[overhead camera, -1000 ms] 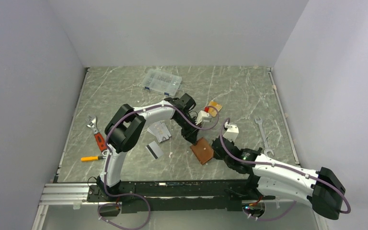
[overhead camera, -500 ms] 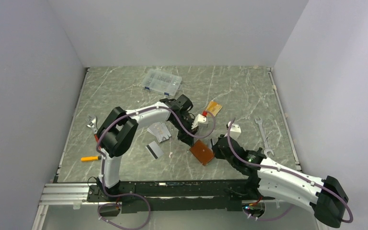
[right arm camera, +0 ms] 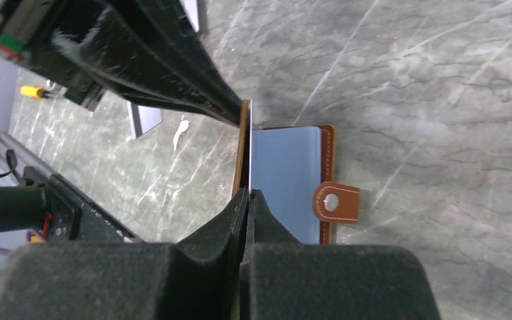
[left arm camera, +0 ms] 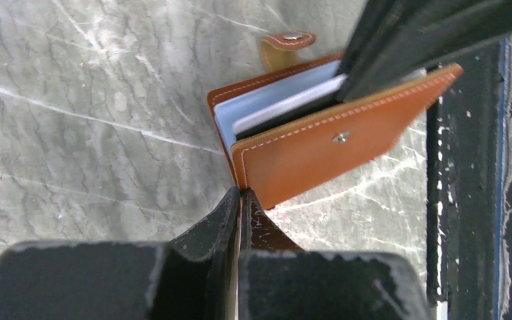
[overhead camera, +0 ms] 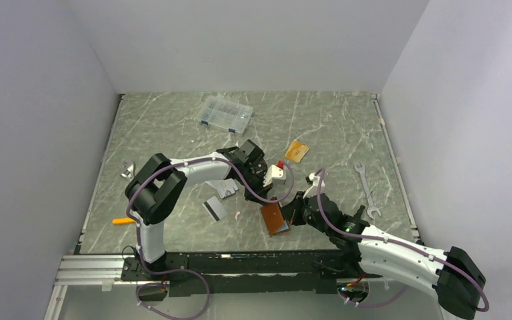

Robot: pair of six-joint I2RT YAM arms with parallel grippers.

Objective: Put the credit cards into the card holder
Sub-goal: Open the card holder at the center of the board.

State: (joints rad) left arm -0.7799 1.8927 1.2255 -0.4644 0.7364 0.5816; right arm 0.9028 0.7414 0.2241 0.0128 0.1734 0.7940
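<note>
Brown leather is pinched in your left pincers. The card holder (overhead camera: 275, 218) sits close in front of the bases, a little right of centre. One half lies flat on the table (overhead camera: 347, 127) with its pale blue sleeves (right arm camera: 287, 173) and snap strap (right arm camera: 337, 202) facing up, and the other cover is lifted on edge. Your right gripper (right arm camera: 247, 195) is clamped narrow on a thin card beside that raised cover. Your left gripper (left arm camera: 241, 200) is pressed tight on the cover's corner from the opposite side. The pockets are exposed, but neither hand is free, so I judge one must let go before another card can travel. Left of the holder, near your left arm, lies a silver-grey card (overhead camera: 215, 209) showing a dark stripe, so that arm looks the nearer fetcher. The orange card (overhead camera: 297, 151) lies farther back, well apart from the holder, its long axis angled toward the rear right.
</note>
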